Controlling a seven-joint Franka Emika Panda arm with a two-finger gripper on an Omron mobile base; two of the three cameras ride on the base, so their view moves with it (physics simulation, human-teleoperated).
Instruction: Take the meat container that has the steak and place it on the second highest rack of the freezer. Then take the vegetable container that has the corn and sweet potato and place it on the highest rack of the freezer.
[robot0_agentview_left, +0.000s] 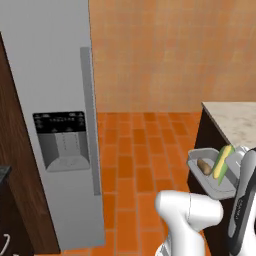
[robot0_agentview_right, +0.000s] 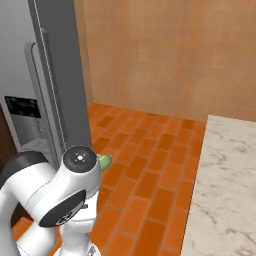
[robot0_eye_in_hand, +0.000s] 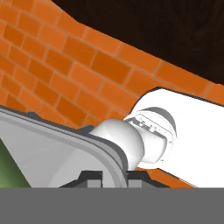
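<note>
Hand view: pincer (robot0_eye_in_hand: 114, 175) clamps vegetable container (robot0_eye_in_hand: 65, 153) rim.

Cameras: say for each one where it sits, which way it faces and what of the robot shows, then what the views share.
Left base view: behind the arm's left, facing the freezer door and brick floor; white arm lower right, beside the tub with corn and sweet potato.
Right base view: behind the arm's right, facing the freezer's edge and a marble counter; arm lower left.
Hand view: on the hand, shut on the tub's rim, looking down at the floor and arm.
Shared: floor, arm.
</note>
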